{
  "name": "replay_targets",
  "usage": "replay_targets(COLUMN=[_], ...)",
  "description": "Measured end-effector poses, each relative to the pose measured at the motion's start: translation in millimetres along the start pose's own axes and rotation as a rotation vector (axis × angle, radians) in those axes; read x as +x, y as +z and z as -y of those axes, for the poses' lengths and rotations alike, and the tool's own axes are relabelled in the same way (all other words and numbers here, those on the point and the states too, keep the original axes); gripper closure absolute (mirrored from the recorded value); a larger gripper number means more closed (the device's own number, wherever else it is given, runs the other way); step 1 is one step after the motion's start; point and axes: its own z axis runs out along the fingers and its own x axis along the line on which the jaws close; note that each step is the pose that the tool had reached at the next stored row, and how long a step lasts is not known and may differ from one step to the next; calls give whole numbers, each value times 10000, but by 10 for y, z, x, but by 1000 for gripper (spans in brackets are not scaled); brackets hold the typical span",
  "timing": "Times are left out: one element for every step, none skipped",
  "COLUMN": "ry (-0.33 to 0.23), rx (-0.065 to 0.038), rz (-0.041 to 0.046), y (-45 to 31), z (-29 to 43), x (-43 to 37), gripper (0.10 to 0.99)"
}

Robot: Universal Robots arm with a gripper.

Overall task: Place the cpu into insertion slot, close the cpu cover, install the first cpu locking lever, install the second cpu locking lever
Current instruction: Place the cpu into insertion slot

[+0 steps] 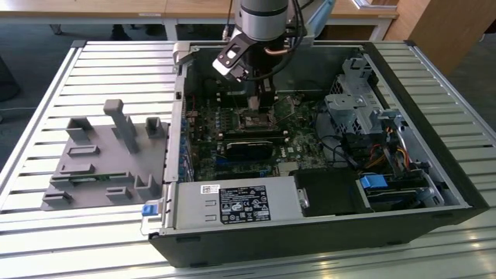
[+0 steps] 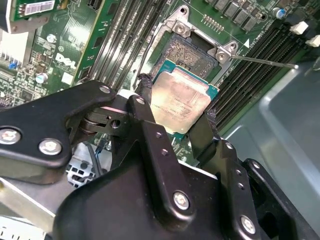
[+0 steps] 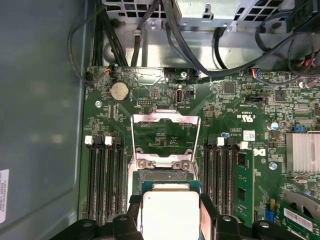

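My gripper [image 2: 179, 100] is shut on the cpu [image 2: 181, 103], a flat square chip with a dull bronze-grey top. One black finger presses on each of two opposite edges. The chip hangs tilted just above the open insertion slot [image 2: 192, 50], overlapping its near edge. In the first wrist view the cpu [image 3: 170, 214] sits between the fingers [image 3: 134, 205]. Beyond it the silvery cpu cover [image 3: 165, 118] is swung open, away from the slot. A thin locking lever [image 2: 265, 62] sticks out unlatched beside the slot. In the exterior view the gripper [image 1: 262, 103] reaches down into the computer case over the slot [image 1: 257, 122].
Rows of black memory slots [image 3: 106, 180] flank the slot on both sides. Cables [image 3: 200, 55] and a drive cage [image 1: 356, 110] lie toward the exterior view's right, and a power supply [image 1: 236, 203] sits at the case front. A grey fixture [image 1: 104, 157] rests on the slatted table at the exterior view's left.
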Motion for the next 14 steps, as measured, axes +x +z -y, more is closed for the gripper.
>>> replay_targets(ry=[0,0,-1,0,1,0,0,0,0,0,0,0,0,0], rx=[1,2,3,3,3,5,7,10,12,15,15,16,15,15], rz=[0,0,0,-1,-1,0,0,0,0,0,0,0,0,0], y=[15,28,45,61,77,93,108,124,137,151,162,169,173,177], z=[1,2,3,4,5,6,7,9,10,11,11,12,12,13], x=[1,3,3,4,4,5,6,7,8,10,10,10,10,10], gripper=[545,545,545,545,545,545,545,545,545,545,545,545,545,545])
